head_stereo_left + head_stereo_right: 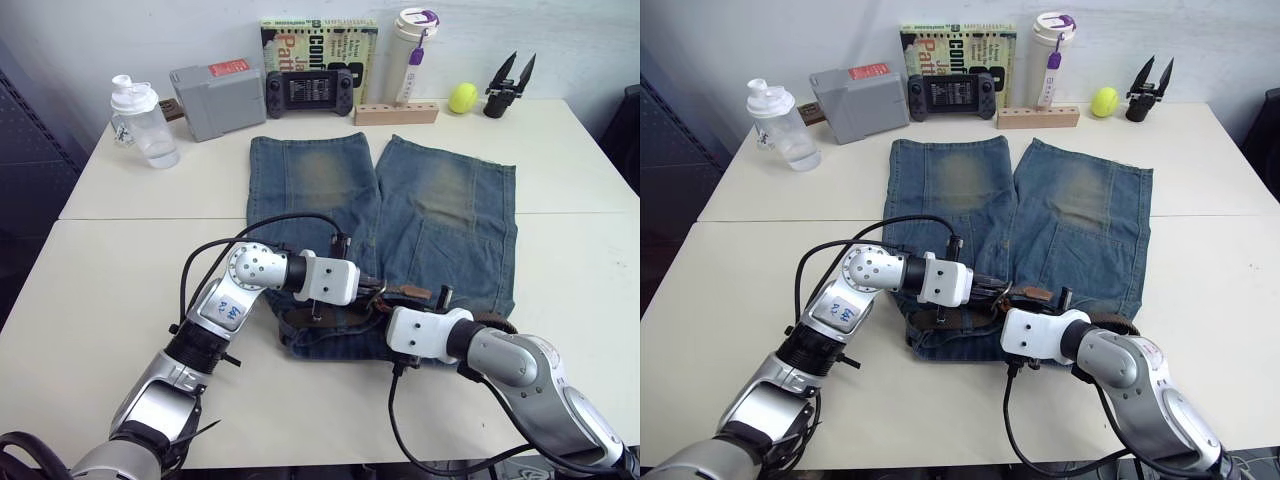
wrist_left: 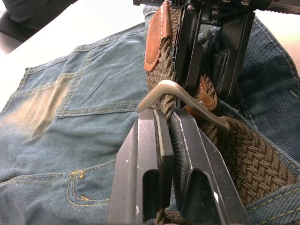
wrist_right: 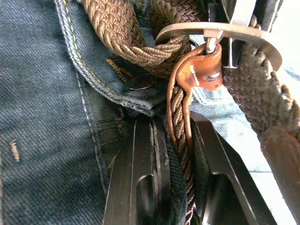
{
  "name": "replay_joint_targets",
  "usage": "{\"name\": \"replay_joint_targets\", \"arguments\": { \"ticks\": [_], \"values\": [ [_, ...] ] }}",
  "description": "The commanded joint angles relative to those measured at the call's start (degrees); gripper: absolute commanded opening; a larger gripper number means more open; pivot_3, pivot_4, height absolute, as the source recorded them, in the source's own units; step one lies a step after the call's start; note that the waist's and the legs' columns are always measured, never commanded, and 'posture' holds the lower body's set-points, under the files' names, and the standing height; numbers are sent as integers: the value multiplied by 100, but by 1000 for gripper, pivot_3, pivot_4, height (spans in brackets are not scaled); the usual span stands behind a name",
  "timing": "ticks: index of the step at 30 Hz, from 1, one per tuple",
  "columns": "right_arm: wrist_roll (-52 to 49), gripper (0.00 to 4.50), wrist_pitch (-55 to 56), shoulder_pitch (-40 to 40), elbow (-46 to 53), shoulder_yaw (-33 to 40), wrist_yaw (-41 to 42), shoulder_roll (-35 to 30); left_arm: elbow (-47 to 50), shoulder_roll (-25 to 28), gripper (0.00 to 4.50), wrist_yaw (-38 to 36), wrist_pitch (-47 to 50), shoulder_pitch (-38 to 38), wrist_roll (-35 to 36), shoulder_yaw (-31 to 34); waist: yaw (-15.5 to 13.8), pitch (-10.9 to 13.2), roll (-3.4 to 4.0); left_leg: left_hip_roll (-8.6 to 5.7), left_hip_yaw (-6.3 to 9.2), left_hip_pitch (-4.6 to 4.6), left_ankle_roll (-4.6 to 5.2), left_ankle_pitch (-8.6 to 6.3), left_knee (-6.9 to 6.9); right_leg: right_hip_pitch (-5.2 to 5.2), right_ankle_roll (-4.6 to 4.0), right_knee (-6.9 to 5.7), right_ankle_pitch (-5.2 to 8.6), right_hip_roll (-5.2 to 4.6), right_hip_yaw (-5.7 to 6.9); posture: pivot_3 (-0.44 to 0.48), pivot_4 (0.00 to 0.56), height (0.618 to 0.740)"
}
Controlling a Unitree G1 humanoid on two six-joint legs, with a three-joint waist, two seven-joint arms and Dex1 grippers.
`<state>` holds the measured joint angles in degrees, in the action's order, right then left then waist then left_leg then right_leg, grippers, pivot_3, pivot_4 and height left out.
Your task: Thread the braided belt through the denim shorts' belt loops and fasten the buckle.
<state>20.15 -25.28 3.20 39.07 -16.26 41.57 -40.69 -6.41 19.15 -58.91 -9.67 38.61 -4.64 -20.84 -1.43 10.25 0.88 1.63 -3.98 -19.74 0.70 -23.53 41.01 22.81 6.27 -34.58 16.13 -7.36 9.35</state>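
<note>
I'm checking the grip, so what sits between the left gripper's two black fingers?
In the left wrist view, the left gripper pinches the brown braided belt just below its silver metal buckle.

White tables (image 1: pixel 120 300), pale wall (image 1: pixel 120 40).

Denim shorts (image 1: pixel 400 210) on white table (image 1: pixel 120 290)

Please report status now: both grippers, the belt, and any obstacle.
Left gripper shut on belt beside the buckle. Right gripper shut on belt near its leather tab. Both meet at shorts waistband. No obstacle seen.
</note>
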Motion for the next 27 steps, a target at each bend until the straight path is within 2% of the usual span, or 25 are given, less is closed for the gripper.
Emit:
{"name": "replay_joint_targets", "arguments": {
  "ticks": [1, 3, 4, 7, 8, 10, 16, 18, 20, 23, 27],
  "values": [
    [-348, 270, -262, -123, 398, 8, 159, 219, 51, -170, 0, -9, -143, 70, 99, -171, 2, 0, 0, 0, 0, 0, 0, 0, 0, 0, 0, 0, 0, 0, 0, 0, 150, 731],
    [-488, 1298, -501, -151, 526, 183, 145, 348, -9, -207, 0, 10, -149, 96, 90, -172, 0, 0, 0, 0, 1, 0, 0, 0, -1, 0, 0, 0, 0, 0, 0, 0, 150, 731],
    [-684, 1592, -761, -183, 663, 330, 199, 436, -38, -226, 0, 21, -146, 111, 90, -170, 1, 0, 0, 0, 1, 0, 0, 0, 0, 0, 0, -1, 0, 1, 1, 0, 150, 731],
    [-1148, 2900, -1485, -243, 1054, 738, 345, 579, -94, -266, 0, 48, -147, 131, 79, -158, -7, 0, 0, -1, 3, -2, 0, 0, 1, 0, 0, -2, 0, 0, 1, 0, 150, 731],
    [-1318, 3512, -1738, -274, 1200, 909, 446, 543, -98, -275, 0, 53, -145, 128, 81, -154, -14, 0, 0, -1, 4, -3, 0, 0, 2, 0, 0, -2, 0, 0, 1, 0, 150, 731],
    [-1874, 4232, -2397, -282, 1526, 1553, 764, 485, -106, -297, 0, 70, -142, 116, 79, -161, -17, 0, 0, -3, 6, -4, 0, 0, 4, 0, 0, -2, 0, -3, 1, 0, 150, 731],
    [-3382, 4232, -3773, -26, 1867, 3282, 1587, 79, -134, -337, 0, 95, -144, 94, 83, -176, -23, 0, 0, -4, 18, -4, 1, 0, 6, 0, 1, -3, -1, -4, -1, 0, 150, 731],
    [-4040, 4232, -4180, 282, 1796, 3926, 1857, -25, -148, -340, 0, 99, -160, 88, 80, -183, -17, 1, 2, -4, 20, -3, 1, 0, 3, 0, 0, -3, 0, -3, -1, 0, 150, 731],
    [-4432, 4232, -4321, 589, 1695, 4221, 1875, -108, -160, -338, 0, 102, -172, 85, 78, -189, -13, 1, 1, -4, 20, -1, 1, 0, 4, -1, 0, -4, 0, -2, -3, 0, 150, 731],
    [-4169, 4232, -3697, 718, 1475, 3988, 1682, -460, -172, -334, 0, 111, -192, 84, 74, -195, -19, 1, 1, -4, 22, 2, 1, 0, 5, -1, 0, -6, -1, -4, -8, 0, 150, 731],
    [-3133, 4232, -2257, 357, 1174, 2847, 1271, -1149, -125, -347, 0, 143, -177, 77, 75, -204, -30, 1, 1, -7, 20, -2, 1, -1, 3, -2, 0, -4, 0, -5, -5, 0, 150, 731]
  ]
}}
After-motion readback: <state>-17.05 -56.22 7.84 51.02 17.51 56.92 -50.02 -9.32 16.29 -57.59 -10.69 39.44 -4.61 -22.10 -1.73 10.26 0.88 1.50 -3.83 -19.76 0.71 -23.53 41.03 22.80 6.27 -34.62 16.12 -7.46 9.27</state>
